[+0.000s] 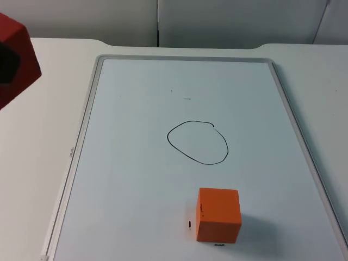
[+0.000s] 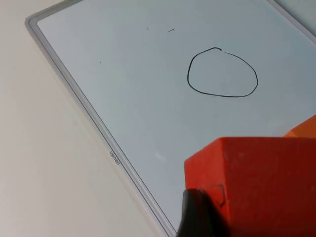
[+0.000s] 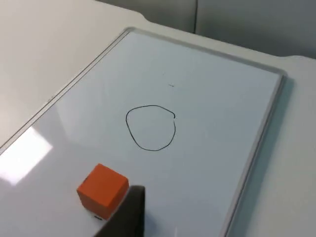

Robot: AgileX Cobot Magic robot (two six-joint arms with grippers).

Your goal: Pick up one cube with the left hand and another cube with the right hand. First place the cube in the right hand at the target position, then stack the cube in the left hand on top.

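Observation:
A red cube (image 1: 13, 57) hangs high over the table's left side, with my left gripper (image 1: 5, 64) shut on it. The left wrist view shows that red cube (image 2: 261, 182) close up against one black fingertip (image 2: 200, 215). An orange cube (image 1: 218, 215) rests on the whiteboard near its front edge, just below the hand-drawn black circle (image 1: 197, 142). In the right wrist view my right gripper (image 3: 129, 215) hovers above the board, high up and well away from the orange cube (image 3: 102, 188). The circle (image 3: 150, 127) has nothing inside it.
A whiteboard with a grey frame (image 1: 81, 136) covers most of the white table. A grey partition wall (image 1: 217, 22) closes off the far side. Bare table lies to the left and right of the board.

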